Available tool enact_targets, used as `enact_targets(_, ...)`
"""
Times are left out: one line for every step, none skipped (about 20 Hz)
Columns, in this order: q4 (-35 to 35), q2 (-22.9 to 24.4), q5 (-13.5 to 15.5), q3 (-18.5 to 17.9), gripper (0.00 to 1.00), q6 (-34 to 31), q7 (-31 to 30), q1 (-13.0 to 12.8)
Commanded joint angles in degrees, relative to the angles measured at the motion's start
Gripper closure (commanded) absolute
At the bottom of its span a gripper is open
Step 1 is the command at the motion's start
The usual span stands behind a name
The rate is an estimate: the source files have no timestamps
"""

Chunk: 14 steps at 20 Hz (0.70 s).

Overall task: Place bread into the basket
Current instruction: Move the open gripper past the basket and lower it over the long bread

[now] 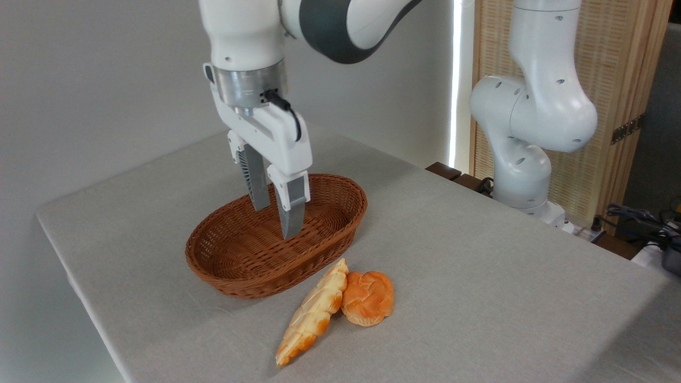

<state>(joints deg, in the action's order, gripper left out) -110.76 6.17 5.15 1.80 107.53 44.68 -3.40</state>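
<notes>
The bread, a long tapered braided loaf, golden-orange with pale seams, lies on the grey table in front of the basket, slanting from upper right to lower left. The oval reddish-brown wicker basket sits just behind it and holds nothing. My gripper hangs over the basket's middle, fingers pointing down, open with an empty gap between them. It is behind and above the loaf, well apart from it.
A small round orange knotted bun touches the loaf's right side. The arm's white base stands at the table's back right, with cables beyond. The table's left edge runs near the basket.
</notes>
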Motion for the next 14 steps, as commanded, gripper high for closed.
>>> enact_targets(-4.11,3.68,-1.19,-2.76,0.00,2.25,0.85,-0.02)
enact_targets(-4.20,3.68,-1.19,-2.85,0.00,2.34,0.76,0.06)
enact_targets(-4.46,3.68,-1.28,-3.03,0.00,2.86,0.76,0.15)
enact_targets(-5.51,3.68,-1.71,-4.51,0.00,4.08,0.85,0.15)
enact_targets(-6.47,3.68,-1.81,-6.18,0.00,5.92,1.02,0.15)
enact_targets(-7.44,3.59,-1.81,-7.15,0.00,7.59,1.11,0.15)
enact_targets(-8.23,3.41,-1.81,-7.86,0.00,9.26,1.11,0.15)
enact_targets(-9.11,3.41,-1.81,-8.82,0.00,11.02,1.11,0.15)
enact_targets(-9.73,3.15,-1.81,-9.44,0.00,12.60,1.11,0.24)
enact_targets(-10.34,2.89,-1.81,-9.88,0.00,13.84,1.11,0.24)
enact_targets(-11.05,2.36,-1.89,-10.41,0.00,15.33,1.37,0.24)
enact_targets(-11.75,1.58,-1.98,-10.76,0.00,16.91,1.81,0.15)
enact_targets(-12.45,1.13,-1.98,-10.76,0.00,17.88,2.43,0.15)
enact_targets(-12.63,0.61,-1.98,-10.76,0.00,18.15,2.69,0.24)
